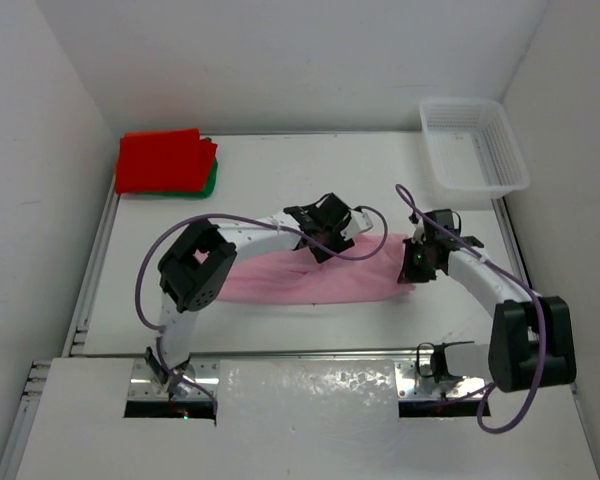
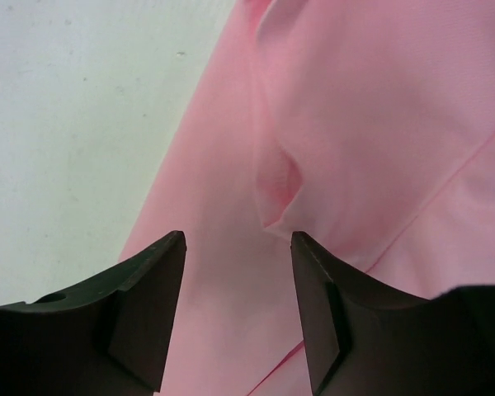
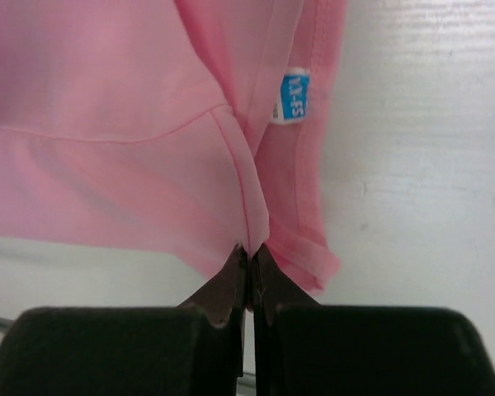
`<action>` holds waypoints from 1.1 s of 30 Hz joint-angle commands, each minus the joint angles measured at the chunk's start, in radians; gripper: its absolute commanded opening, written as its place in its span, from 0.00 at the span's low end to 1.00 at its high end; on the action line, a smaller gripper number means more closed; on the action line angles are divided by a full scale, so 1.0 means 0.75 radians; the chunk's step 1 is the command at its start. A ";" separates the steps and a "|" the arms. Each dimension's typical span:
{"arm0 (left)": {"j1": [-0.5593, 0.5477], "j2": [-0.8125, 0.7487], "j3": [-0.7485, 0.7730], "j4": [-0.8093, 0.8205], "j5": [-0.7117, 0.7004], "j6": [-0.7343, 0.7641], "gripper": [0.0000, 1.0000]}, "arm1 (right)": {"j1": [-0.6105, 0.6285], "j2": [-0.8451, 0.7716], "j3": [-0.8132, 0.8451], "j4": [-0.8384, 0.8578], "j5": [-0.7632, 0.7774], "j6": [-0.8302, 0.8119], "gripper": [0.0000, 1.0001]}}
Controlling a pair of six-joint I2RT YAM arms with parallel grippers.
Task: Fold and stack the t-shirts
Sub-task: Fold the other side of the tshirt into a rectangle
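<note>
The light pink t-shirt (image 1: 280, 280) lies bunched in a long strip across the middle of the table. My left gripper (image 1: 322, 245) hovers over its upper middle part. In the left wrist view this gripper (image 2: 238, 247) is open, with the pink cloth (image 2: 379, 99) lying below the fingers and nothing pinched. My right gripper (image 1: 412, 268) is at the shirt's right end. In the right wrist view it (image 3: 249, 252) is shut on a seam fold of the pink shirt (image 3: 107, 124), near a blue size label (image 3: 294, 95). A folded red t-shirt (image 1: 163, 160) lies on a green one (image 1: 211, 180) at the back left.
A white plastic lattice basket (image 1: 473, 145) stands at the back right corner. White walls close in the table on three sides. The arms' bases sit at the near edge.
</note>
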 commanded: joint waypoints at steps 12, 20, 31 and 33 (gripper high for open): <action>0.390 -0.362 -0.102 -0.284 0.022 -0.075 0.59 | -0.004 -0.278 -0.122 -0.354 -0.102 0.008 0.06; 0.720 -0.491 -0.309 -0.303 -0.018 -0.026 0.58 | -0.004 -0.304 -0.165 -0.442 -0.117 0.006 0.37; 0.949 -0.364 -0.270 -0.186 0.017 -0.032 0.62 | -0.092 -0.141 0.144 -0.260 0.080 0.126 0.56; 0.967 -0.338 -0.280 -0.160 0.021 -0.036 0.62 | -0.098 -0.059 0.142 -0.201 0.108 0.137 0.56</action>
